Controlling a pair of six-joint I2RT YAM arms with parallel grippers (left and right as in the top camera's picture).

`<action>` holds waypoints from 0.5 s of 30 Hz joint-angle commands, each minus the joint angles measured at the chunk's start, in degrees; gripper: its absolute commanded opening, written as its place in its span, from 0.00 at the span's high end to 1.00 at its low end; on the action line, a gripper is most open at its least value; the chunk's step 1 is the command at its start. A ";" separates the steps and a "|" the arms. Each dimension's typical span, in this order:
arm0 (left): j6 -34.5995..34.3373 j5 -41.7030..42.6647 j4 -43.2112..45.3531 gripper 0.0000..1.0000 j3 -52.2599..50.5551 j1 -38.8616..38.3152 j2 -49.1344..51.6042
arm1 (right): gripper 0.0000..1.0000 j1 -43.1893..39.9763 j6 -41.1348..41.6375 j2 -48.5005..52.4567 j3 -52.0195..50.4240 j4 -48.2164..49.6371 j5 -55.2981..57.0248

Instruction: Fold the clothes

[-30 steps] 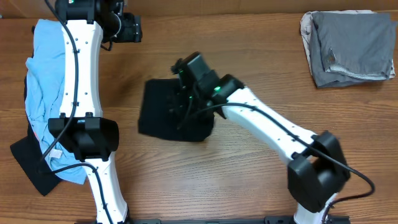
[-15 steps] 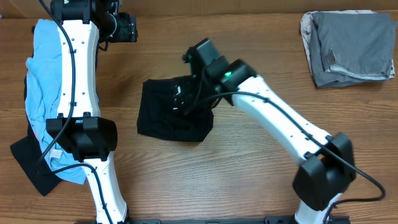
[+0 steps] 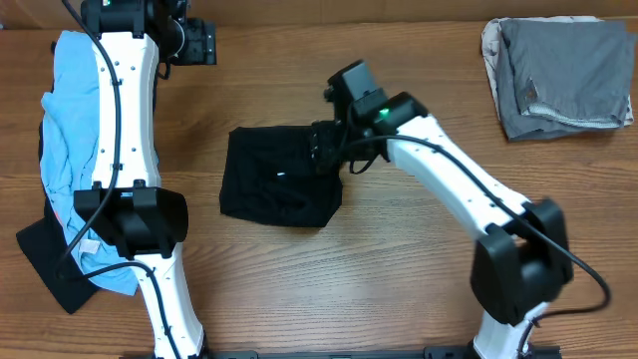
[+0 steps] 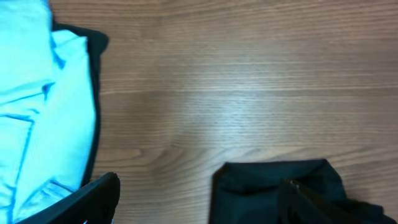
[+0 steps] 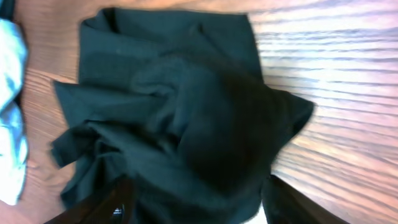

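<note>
black garment (image 3: 281, 189) lies folded mid-table (image 3: 299, 299), just under and ahead of the right gripper (image 3: 327, 152), whose fingers (image 5: 118, 202) are spread over its right edge, the nearer arm; left gripper (image 3: 204, 45), spread and empty, hangs well apart at the far left.

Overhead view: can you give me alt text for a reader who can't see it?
A black garment lies mid-table, the right gripper over its right edge. Light blue clothes lie heaped at left beneath the left arm; folded gray clothes sit top right.
</note>
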 commanded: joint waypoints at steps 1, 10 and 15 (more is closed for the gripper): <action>-0.09 -3.54 0.31 0.16 0.72 0.76 -0.20 | 0.46 0.55 0.15 2.27 -0.85 0.79 -1.60; -1.81 -4.74 2.60 0.15 0.72 5.25 -0.20 | 0.96 1.40 -1.70 2.12 3.54 2.10 -2.32; -3.58 -1.57 4.11 0.16 0.72 9.68 -0.20 | 0.96 3.72 -1.73 2.14 9.79 4.33 -3.50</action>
